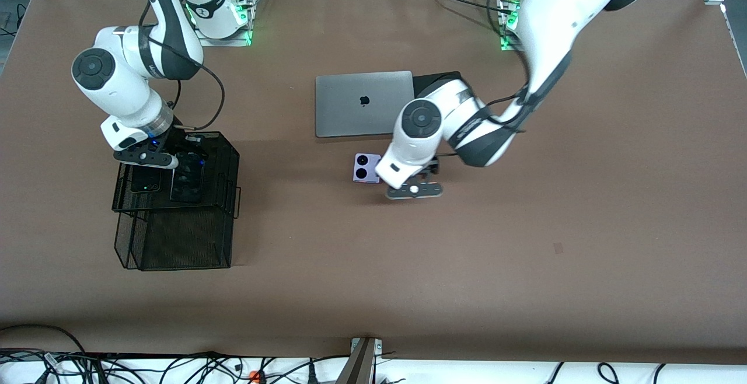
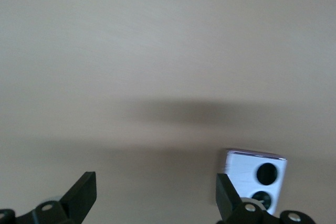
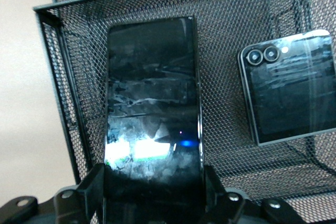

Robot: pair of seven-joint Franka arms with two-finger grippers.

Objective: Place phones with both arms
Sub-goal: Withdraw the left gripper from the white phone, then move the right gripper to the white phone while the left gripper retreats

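Three phones: two in the tray, one on the table.
Tray: black mesh tray (image 1: 222, 156) stands at the right arm's end of the table, on top of a second mesh bin (image 1: 181, 241).
Right gripper (image 1: 147, 157): low over the tray, jaws fairly wide, clamped on the end of the long black phone (image 3: 152, 114), whose other end lies on the mesh. Looks like it is being laid down, not yet let go.
Long phone axis: runs straight out from the jaws, parallel to the tray's side wall, screen up.
Folded black phone (image 3: 291, 90): flat in the tray just beside the long one, apart from it, lenses up. Placed, I judge.
Lavender phone (image 1: 367, 168): on the table, just nearer the front camera than the grey laptop (image 1: 362, 104), lens side up, squarish so no clear long axis.
Left gripper (image 1: 413, 189): well above the table just beside the lavender phone, jaws wide, empty. One finger (image 2: 228, 200) almost over the phone's edge; the arm is moving fast.
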